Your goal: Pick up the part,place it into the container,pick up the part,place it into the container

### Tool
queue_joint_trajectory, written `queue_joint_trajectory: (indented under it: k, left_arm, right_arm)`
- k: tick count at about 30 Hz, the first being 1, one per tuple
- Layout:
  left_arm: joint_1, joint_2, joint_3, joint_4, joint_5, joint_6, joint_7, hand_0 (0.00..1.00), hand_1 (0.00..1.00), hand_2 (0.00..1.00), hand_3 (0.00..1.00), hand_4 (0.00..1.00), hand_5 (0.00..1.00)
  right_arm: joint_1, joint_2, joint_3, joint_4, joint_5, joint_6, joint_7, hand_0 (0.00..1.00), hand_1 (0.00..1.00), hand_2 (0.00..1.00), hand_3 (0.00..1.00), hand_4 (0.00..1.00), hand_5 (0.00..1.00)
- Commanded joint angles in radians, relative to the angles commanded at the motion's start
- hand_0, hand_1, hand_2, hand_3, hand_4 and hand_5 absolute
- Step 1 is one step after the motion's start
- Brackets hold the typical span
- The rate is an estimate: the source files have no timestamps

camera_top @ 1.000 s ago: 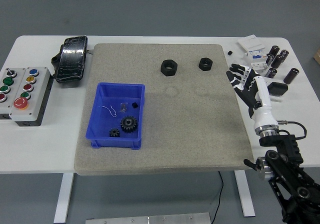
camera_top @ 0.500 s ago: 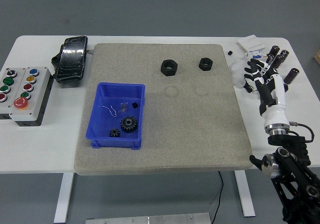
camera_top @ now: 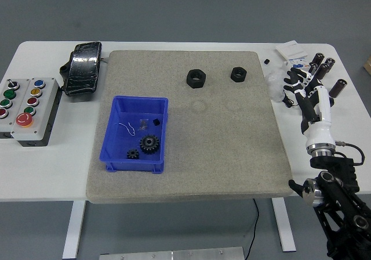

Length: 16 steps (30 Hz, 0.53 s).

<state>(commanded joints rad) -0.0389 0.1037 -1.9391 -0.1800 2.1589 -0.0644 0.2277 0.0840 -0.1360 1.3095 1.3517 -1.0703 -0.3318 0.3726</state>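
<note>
On the mat's (camera_top: 191, 155) far side two nuts (camera_top: 196, 78) lie unpicked, well apart from the bin (camera_top: 116, 135) meant for them, while the right hand (camera_top: 304, 89) is held off-mat, fingers seemingly spread and empty.

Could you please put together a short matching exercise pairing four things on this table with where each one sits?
Things:
1. gears
2. larger nut
3. button box
4. right hand

Places:
A. left end of the table
B. inside the blue bin
C. far part of the grey mat
D. right of the mat, over the white table

Pairs: 1-B, 2-C, 3-A, 4-D
</note>
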Motion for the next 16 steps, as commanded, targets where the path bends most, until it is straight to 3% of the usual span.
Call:
queue_joint_trajectory:
  k: [16]
  left_arm:
    - [0.004, -0.005, 0.021, 0.000, -0.032, 0.002, 0.000, 0.657, 0.568, 0.546, 0.621, 0.700, 0.388]
  right_arm:
    - [-0.009, 0.004, 0.006, 0.003, 0.004, -0.012, 0.002, 0.664, 0.663, 0.697, 0.641, 0.875, 0.631]
